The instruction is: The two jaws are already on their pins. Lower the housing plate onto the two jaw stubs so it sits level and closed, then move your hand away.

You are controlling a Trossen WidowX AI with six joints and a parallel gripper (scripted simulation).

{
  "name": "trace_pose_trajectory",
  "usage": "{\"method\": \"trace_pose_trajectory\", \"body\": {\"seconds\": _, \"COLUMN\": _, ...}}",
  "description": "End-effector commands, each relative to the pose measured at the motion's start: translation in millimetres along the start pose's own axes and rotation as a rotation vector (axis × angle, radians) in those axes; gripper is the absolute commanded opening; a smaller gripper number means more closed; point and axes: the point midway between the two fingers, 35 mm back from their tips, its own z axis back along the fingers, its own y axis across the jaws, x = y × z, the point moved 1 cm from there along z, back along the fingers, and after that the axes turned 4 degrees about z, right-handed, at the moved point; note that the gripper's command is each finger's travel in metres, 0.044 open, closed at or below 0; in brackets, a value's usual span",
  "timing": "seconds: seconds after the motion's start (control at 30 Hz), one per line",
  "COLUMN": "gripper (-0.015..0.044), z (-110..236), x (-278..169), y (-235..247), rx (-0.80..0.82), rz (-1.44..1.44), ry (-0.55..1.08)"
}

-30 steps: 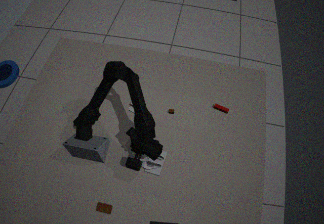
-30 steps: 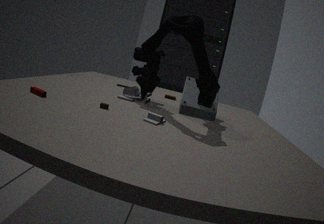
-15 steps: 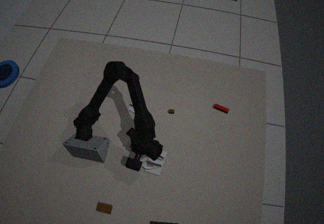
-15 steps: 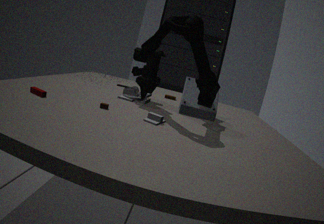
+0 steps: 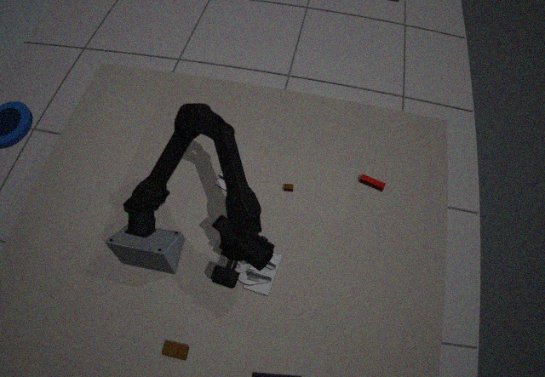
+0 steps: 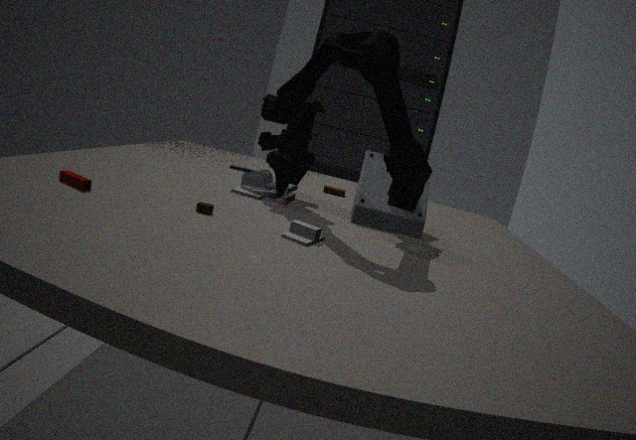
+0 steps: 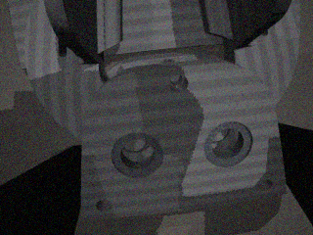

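Dim walls and a dark cabinet point(image 6: 354, 4) stand behind a pale table point(image 5: 374, 276) point(image 6: 359, 348). On it, the black arm point(image 5: 235, 162) point(image 6: 397, 117) rises from a grey block point(image 5: 147, 256) point(image 6: 370, 179) and reaches right and near in the overhead view. There its gripper point(image 5: 240, 267) point(image 6: 283, 192) point(image 7: 178, 145) points down beside a white base point(image 5: 264, 288) point(image 6: 245, 192). The fingers stand wide, pinching the housing plate point(image 7: 168, 113) by its two opposite sides. From the wrist, the plate fills the gap; its two round holes lie side by side, roughly along the line from finger to finger, with the jaws running away past its top edge. Pale round ends show through both holes, perhaps the stubs. The coming move seems to turn on keeping each hole over its stub while lowering. I cannot tell whether the plate is seated; if it tips, one side could catch.
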Motion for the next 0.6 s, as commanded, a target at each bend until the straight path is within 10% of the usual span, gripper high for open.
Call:
{"method": "trace_pose_trajectory", "body": {"seconds": 0.0, "gripper": 0.0351, "z": -1.3, "x": 0.2, "y": 0.4, "rx": 0.003, "rz": -0.004, "ry": -0.002}}
{"method": "trace_pose_trajectory", "body": {"seconds": 0.57, "gripper": 0.0351, "z": -5.0, "x": 0.2, "y": 0.4, "rx": 0.003, "rz": -0.004, "ry": -0.002}}
